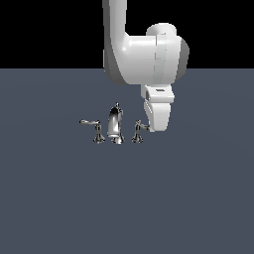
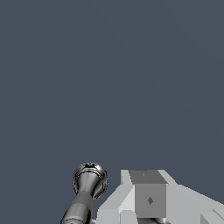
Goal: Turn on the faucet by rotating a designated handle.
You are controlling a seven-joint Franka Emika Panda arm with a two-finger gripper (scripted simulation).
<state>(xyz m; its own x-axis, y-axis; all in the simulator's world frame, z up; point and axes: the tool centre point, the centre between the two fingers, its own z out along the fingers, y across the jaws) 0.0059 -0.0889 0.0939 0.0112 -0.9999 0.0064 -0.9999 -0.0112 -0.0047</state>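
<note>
Beside handle (image 1: 138,130), gripper (image 1: 158,125) low; spout (image 1: 115,124), other lever (image 1: 92,123) beyond.

A glossy white robot arm (image 1: 141,54) with rounded, thick cylindrical links and grey shading along its curved undersides. A faint seam line runs down the bulky joint housing. Below it sits a narrower white wrist block bearing a small dark slot-like mark, tapering into a smooth white hand section. In the wrist view, the claw (image 2: 148,199) shows as angular, faceted pale-grey and white blocks, one flat face carrying a small dark diamond-shaped mark.
</note>
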